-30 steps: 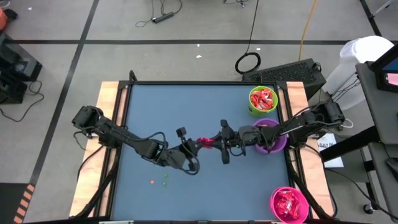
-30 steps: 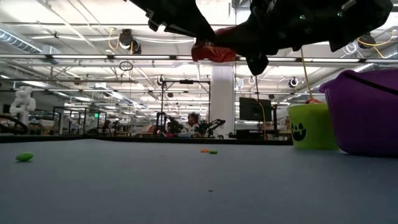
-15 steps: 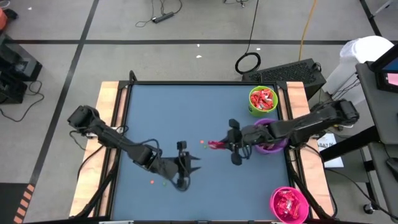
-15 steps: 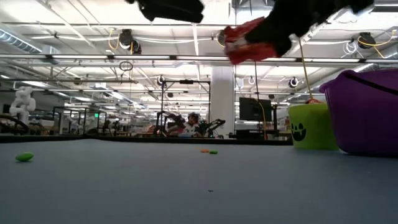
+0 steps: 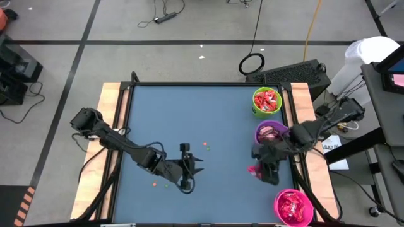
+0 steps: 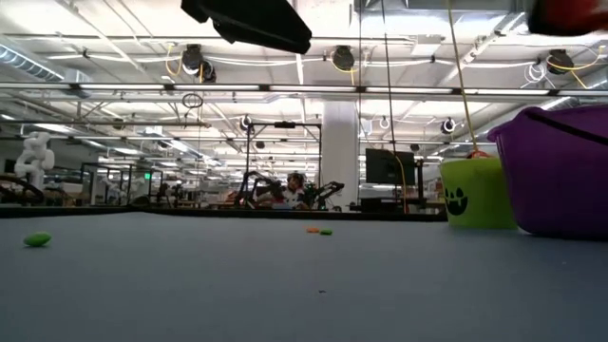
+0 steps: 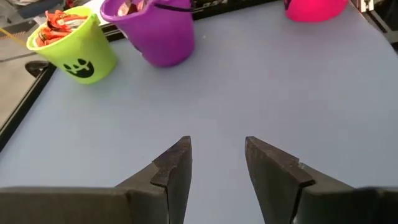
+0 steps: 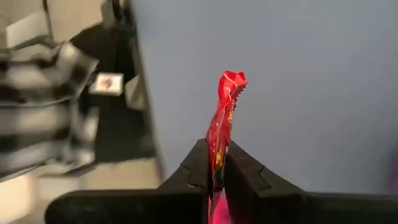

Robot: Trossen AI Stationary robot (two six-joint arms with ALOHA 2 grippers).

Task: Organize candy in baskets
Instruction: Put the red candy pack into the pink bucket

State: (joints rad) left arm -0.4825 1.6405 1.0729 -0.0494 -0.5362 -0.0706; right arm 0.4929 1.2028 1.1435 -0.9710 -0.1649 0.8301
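High view: blue-topped table with wooden side rails [image 5: 189, 113] is nearly cleared of sweets. All 3 round plastic cup baskets sit along its right edge: lime green basket [image 5: 267, 101] at the far right corner, w/ red wrappers inside; purple basket [image 5: 270, 134] just nearer; bright pink basket [image 5: 293, 206] at the near right corner, also loaded. Right gripper [image 5: 261, 170] hangs over the right edge between purple and pink, fingers pinched on one shiny red wrapped candy [image 8: 222, 127], prob. the last piece, not yet dropped. Left gripper [image 5: 192, 168] waits near table centre, fingers [image 7: 176, 163] spread, nothing held. Only tiny loose round dots [image 5: 206, 145] lie on the table, which aren't candy to sort. Est. almost done.
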